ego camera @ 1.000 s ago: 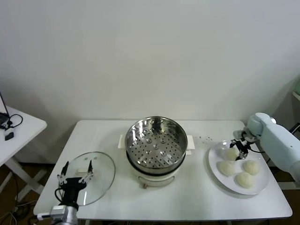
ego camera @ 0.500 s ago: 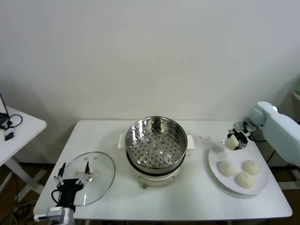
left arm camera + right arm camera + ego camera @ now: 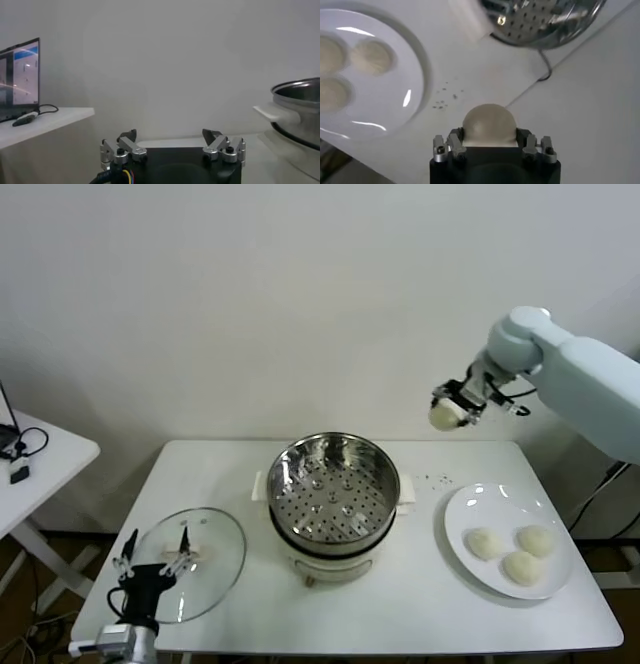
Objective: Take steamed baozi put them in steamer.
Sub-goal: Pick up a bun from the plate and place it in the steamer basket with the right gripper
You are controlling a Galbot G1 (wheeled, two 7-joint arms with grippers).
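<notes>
My right gripper [image 3: 447, 409] is shut on one cream-white baozi [image 3: 441, 415] and holds it high above the table, between the steamer and the plate. The wrist view shows the baozi [image 3: 489, 124] gripped between the jaws. The shiny steel steamer [image 3: 333, 484] with its perforated floor stands empty on its white cooker base at the table's middle; its rim also shows in the right wrist view [image 3: 540, 22]. Three baozi [image 3: 485, 543] [image 3: 535, 539] [image 3: 522, 566] lie on the white plate [image 3: 470, 506] at the right. My left gripper [image 3: 155, 562] is open and empty, parked low at the front left.
The round glass lid [image 3: 205, 574] lies flat on the table at the left, just behind my left gripper. A second white table [image 3: 50, 459] with a cable stands farther left. Small dark specks [image 3: 432, 478] mark the table between steamer and plate.
My right gripper has lifted one baozi off the plate, rising and moving left toward the steamer. Three baozi stay on the plate. The left arm has barely moved.
</notes>
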